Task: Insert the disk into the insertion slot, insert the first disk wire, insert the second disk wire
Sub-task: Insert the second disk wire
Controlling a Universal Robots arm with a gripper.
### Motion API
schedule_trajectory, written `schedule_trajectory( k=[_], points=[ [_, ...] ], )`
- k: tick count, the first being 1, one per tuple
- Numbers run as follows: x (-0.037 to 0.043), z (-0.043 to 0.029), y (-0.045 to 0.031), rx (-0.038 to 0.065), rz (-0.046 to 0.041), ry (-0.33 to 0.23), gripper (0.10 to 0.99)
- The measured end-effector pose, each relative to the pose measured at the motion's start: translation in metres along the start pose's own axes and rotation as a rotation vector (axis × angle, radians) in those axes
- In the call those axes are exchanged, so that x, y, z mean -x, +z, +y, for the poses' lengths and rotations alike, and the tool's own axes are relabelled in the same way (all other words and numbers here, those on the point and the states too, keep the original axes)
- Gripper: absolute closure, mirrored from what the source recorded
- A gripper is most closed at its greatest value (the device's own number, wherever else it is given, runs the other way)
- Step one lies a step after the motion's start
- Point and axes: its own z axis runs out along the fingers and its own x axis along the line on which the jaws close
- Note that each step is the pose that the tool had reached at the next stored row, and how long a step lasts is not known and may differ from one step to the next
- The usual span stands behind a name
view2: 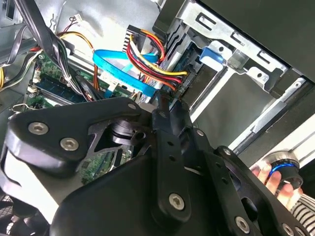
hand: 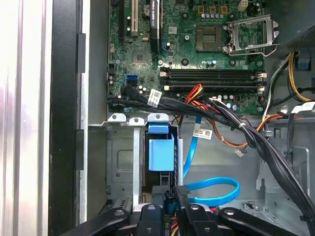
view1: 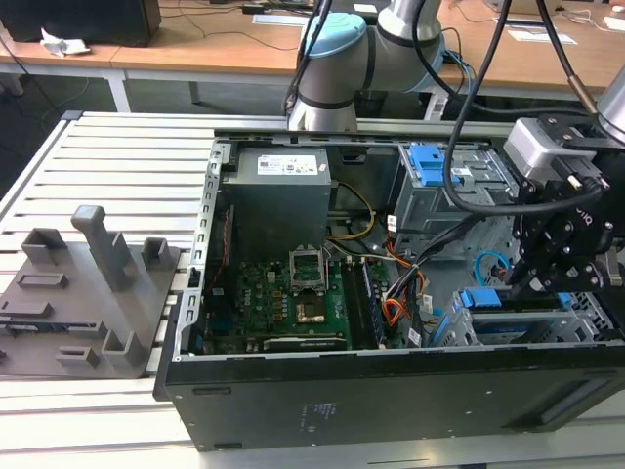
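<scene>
The disk (view1: 518, 315), blue-framed, sits in the slot (view1: 586, 318) at the lower right of the exterior view, inside the open case (view1: 391, 391). The black pincer (view1: 527, 283) hangs right over its blue end; whether it is spread or pinching cannot be told. In the first wrist view the pincer (hand: 170, 204) is at the bottom centre, beside a blue cable (hand: 216, 191), with the motherboard (hand: 197, 49) above.
</scene>
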Motion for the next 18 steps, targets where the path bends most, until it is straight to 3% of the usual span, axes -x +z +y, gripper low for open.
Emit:
schedule_trajectory(
  k=[2, 4, 5, 7, 11, 15, 18],
  points=[
    [0.0005, 0.0008, -0.0146, 0.0, 0.0006, 0.0, 0.847],
    [0.0013, 0.0011, -0.0211, 0.0, 0.0007, 0.0, 0.863],
    [0.0017, 0.0014, -0.0263, 0.0, 0.0006, 0.0, 0.98],
    [0.0017, 0.0016, -0.0316, 0.0, 0.0009, 0.0, 0.98],
    [0.0018, 0.0031, -0.0327, 0.0, 0.0008, 0.0, 0.98],
    [0.0018, 0.0169, -0.0319, 0.0, 0.0007, 0.0, 0.98],
    [0.0018, 0.0193, -0.0317, 0.0, 0.0008, 0.0, 0.98]
  ],
)
